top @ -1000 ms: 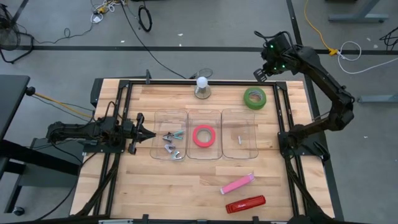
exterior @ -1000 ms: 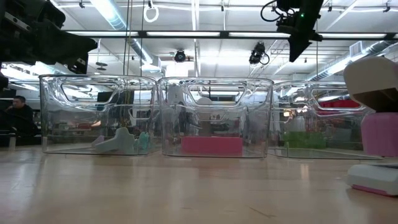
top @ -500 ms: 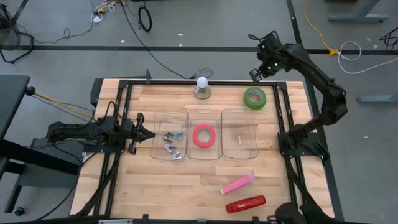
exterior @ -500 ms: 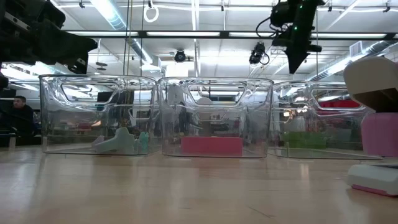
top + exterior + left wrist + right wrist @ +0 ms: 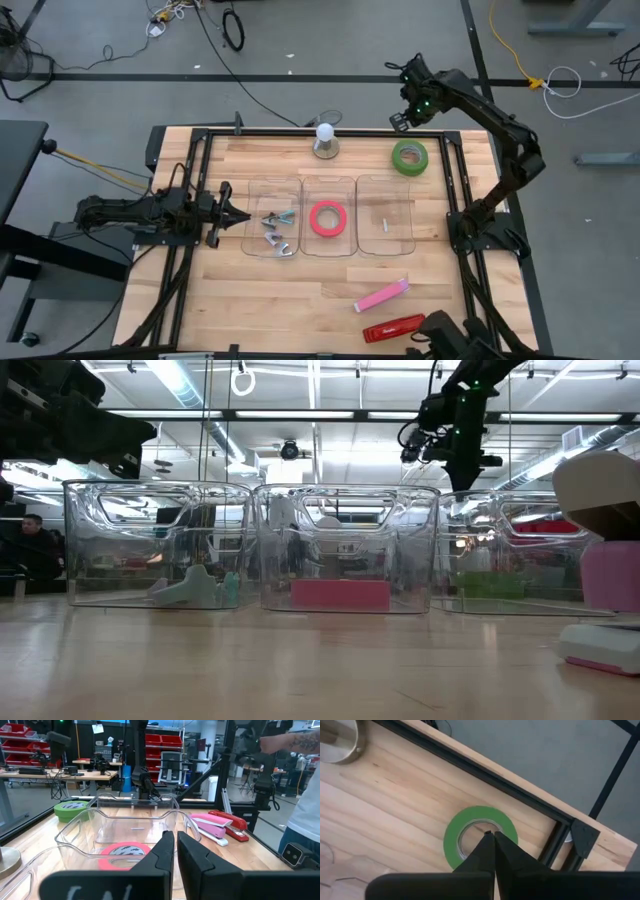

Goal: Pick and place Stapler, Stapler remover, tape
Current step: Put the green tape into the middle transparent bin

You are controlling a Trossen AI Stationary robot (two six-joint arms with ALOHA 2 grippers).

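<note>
A green roll of tape [image 5: 409, 157] lies flat on the table at the far right; it also shows in the right wrist view [image 5: 452, 837]. My right gripper [image 5: 400, 122] is shut and empty, high above the far edge just beyond the roll, its fingertips [image 5: 492, 839] pointing down over it. A pink stapler [image 5: 381, 296] and a red stapler [image 5: 394, 328] lie near the front edge. Staple removers [image 5: 277, 232] lie in the left clear bin. My left gripper [image 5: 243, 215] is shut and empty, level at the left of the bins.
Three clear bins stand in a row at mid-table [image 5: 357, 182]; the middle one holds a red-pink tape roll [image 5: 328, 218]. A white ball on a grey base [image 5: 325, 140] stands at the far edge. A dark shape, perhaps a person [image 5: 455, 338], shows at the front edge beside the red stapler.
My right gripper, shut throughout, has swung toward the table's left along the far edge and come a little lower, turning as it goes. A dark shape has come into the high view at the front edge beside the red stapler.
</note>
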